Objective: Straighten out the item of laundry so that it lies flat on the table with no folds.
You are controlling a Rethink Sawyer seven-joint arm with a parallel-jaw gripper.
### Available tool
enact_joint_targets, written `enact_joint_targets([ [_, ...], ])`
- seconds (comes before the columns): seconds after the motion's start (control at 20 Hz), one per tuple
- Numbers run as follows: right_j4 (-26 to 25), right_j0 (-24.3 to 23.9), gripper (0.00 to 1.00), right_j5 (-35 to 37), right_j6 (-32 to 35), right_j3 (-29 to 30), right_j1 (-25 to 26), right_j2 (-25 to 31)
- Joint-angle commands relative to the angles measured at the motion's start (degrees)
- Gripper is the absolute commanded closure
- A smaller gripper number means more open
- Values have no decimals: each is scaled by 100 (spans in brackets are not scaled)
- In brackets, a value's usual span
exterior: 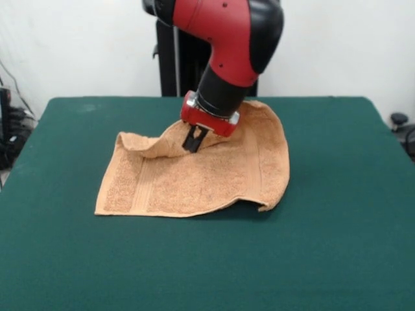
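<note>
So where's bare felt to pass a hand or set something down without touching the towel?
Bare table runs across the whole near edge in front of the towel, and wide strips lie either side of it. A narrower strip stays free behind its left part. It is crowded mid-table, where the pincer presses into the raised fold under the arm.

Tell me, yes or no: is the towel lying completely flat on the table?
No: the towel is humped up under the gripper, with a raised fold along its far edge and a lifted near corner.
</note>
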Motion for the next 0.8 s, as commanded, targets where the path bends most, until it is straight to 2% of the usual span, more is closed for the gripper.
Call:
enact_joint_targets([
  [0.05, -109, -287, 100, 947, 353, 864, 30, 982],
  [0.3, 135, -71, 100, 1262, 857, 1198, -190, 760],
  [0.6, 30, -255, 100, 1562, 573, 1522, -453, 918],
  [0.8, -52, -367, 100, 1595, 412, 1557, -432, 1008],
])
